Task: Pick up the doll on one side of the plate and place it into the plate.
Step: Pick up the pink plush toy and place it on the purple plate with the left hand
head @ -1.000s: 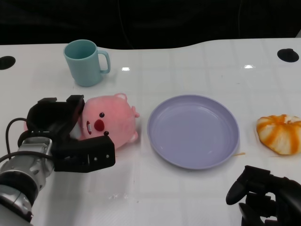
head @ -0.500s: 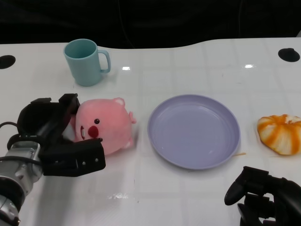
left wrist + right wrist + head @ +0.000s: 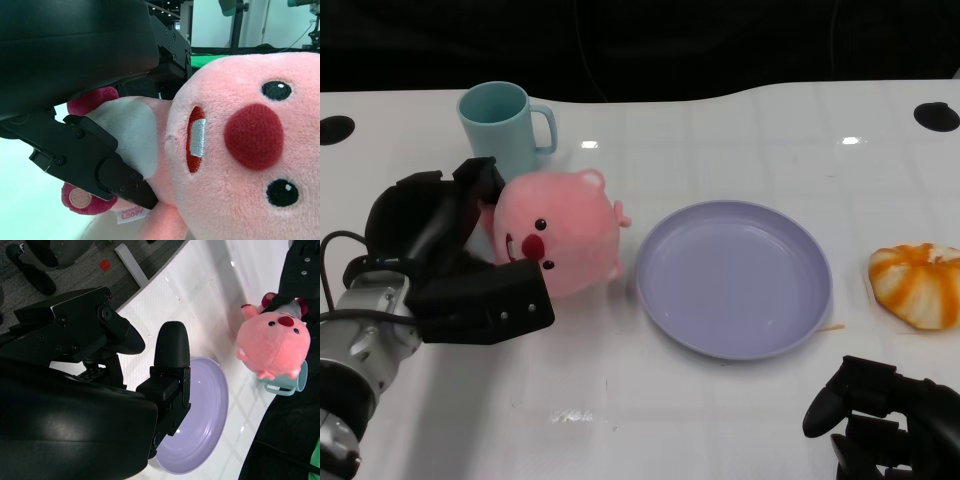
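Head view: the left hand (image 3: 450,265) gripped the pink plush doll with the red nose (image 3: 555,243), its fingers (image 3: 480,185) wrapped about the toy, at nine o'clock of the round lilac plastic plate (image 3: 732,277) on the white surface (image 3: 720,140). The step in hand appeared to be the carry; next, a move toward three o'clock over the plate.

Left wrist view: black fingers (image 3: 100,160) pressed the doll's body.

Right wrist view: the right hand (image 3: 115,385) held nothing, its fingers apart.
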### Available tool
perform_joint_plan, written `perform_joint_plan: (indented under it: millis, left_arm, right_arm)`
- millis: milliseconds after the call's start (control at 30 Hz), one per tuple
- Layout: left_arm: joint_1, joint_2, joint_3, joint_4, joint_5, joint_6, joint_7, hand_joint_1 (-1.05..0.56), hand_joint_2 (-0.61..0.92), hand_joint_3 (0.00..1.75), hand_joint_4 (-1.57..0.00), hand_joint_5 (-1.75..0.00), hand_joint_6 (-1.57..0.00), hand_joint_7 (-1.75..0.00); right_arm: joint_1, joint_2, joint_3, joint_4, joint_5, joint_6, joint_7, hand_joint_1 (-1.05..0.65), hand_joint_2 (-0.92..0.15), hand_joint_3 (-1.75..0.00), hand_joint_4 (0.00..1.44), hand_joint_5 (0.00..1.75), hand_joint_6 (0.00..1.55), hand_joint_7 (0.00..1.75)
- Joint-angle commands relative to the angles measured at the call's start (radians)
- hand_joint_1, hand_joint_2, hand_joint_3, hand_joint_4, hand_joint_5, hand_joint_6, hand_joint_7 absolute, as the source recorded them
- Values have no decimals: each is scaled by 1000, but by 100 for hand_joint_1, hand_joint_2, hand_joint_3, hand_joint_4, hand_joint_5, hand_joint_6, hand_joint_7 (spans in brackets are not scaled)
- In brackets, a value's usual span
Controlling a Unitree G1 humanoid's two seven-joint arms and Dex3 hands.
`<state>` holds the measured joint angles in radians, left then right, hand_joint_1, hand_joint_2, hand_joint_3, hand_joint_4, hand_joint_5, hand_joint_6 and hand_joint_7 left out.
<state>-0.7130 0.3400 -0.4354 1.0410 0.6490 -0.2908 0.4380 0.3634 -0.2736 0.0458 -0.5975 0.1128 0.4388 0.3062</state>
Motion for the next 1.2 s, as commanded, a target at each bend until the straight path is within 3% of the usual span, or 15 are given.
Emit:
perform_joint_plan:
  millis: [33,200,333,433,700,867,1067,1200]
  left_arm:
    - [13,8,22,-34,-21,6,-19,-21,85,23,-89,-175,-67,-175]
    - [14,2,30,-96,-31,6,-43,-19,83,25,-88,-175,-67,-175]
    - [16,-20,47,-153,-57,12,-79,-18,52,89,-89,-175,-70,-175]
    - [8,-50,40,-202,-46,17,-94,-17,41,111,-92,-175,-73,-175]
    - [-32,-127,23,-216,-19,28,-99,-19,41,119,-94,-175,-75,-175]
    - [-70,-181,-1,-188,-2,58,-112,-16,37,112,-96,-175,-77,-175]
    - [-108,-255,-15,-146,-7,95,-140,-18,41,119,-96,-175,-77,-175]
    - [-139,-301,-31,-114,-3,128,-161,-21,46,111,-93,-175,-73,-175]
  right_arm:
    - [-1,-9,-3,9,1,-22,5,0,-74,-101,60,175,48,149]
    - [-2,2,-3,3,10,-7,-4,1,-74,-101,61,175,49,149]
    - [-3,-2,-1,7,11,-17,1,0,-74,-101,61,175,49,149]
    - [-2,-4,3,9,5,-23,0,1,-74,-101,61,175,49,149]
    - [0,-7,10,8,1,-22,3,1,-74,-100,60,175,49,149]
    - [3,0,13,9,8,-21,0,0,-74,-100,61,175,49,149]
    - [9,0,16,6,7,-27,-2,-1,-74,-100,62,175,49,149]
    - [12,0,23,1,0,-29,-8,-1,-74,-100,62,175,50,149]
